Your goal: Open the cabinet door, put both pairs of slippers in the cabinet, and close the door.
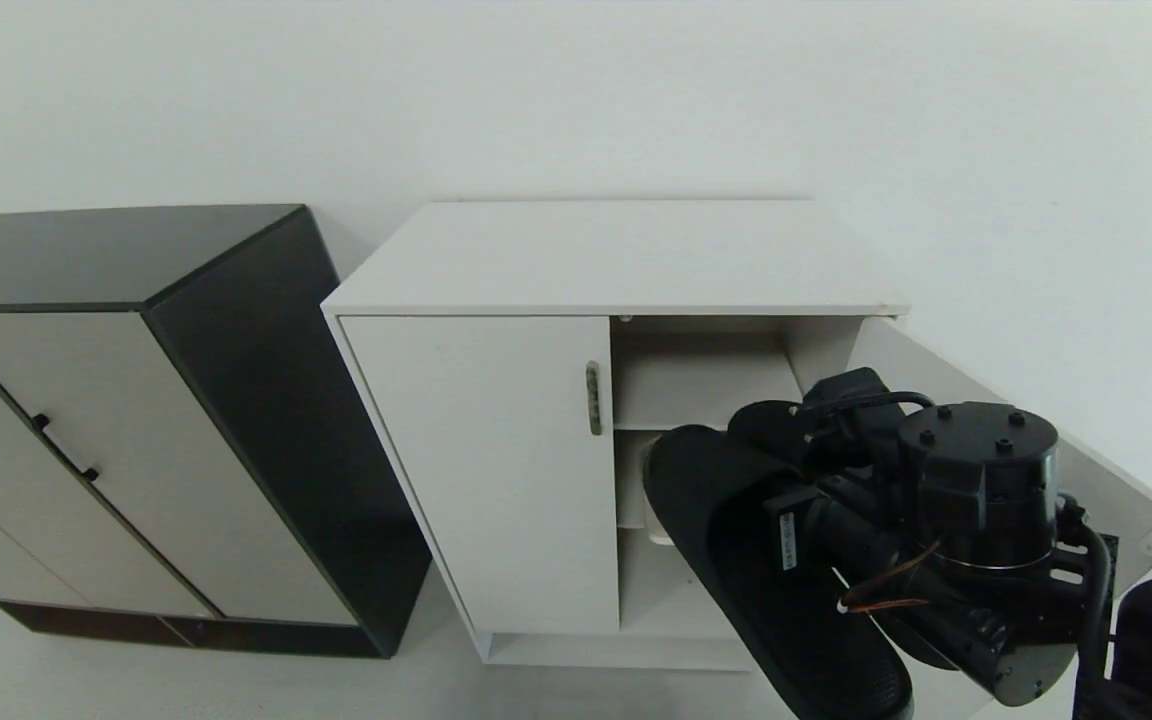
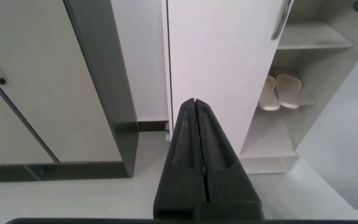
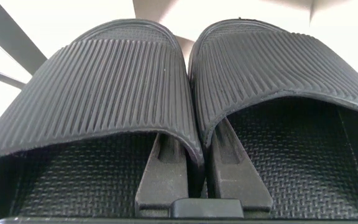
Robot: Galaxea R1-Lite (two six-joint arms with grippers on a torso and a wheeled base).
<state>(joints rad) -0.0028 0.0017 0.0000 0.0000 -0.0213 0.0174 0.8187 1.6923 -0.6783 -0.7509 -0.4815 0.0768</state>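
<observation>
The white cabinet (image 1: 616, 255) stands against the wall with its left door (image 1: 481, 460) shut and its right door (image 1: 1026, 410) swung wide open. A pair of black slippers (image 1: 726, 520) hangs in front of the open compartment. My right gripper (image 3: 197, 163) is shut on them, with one finger (image 3: 160, 177) inside each slipper and the adjoining strap edges pinched between them. A pair of white slippers (image 2: 279, 92) lies on the cabinet's middle shelf (image 2: 309, 98). My left gripper (image 2: 195, 111) is shut on nothing, well above the floor, pointing toward the shut left door.
A dark cabinet with pale doors (image 1: 266, 400) stands close to the left of the white one. The upper shelf (image 1: 701, 385) holds nothing. The open right door juts out toward me beside my right arm. Pale bare floor (image 2: 148, 186) lies in front.
</observation>
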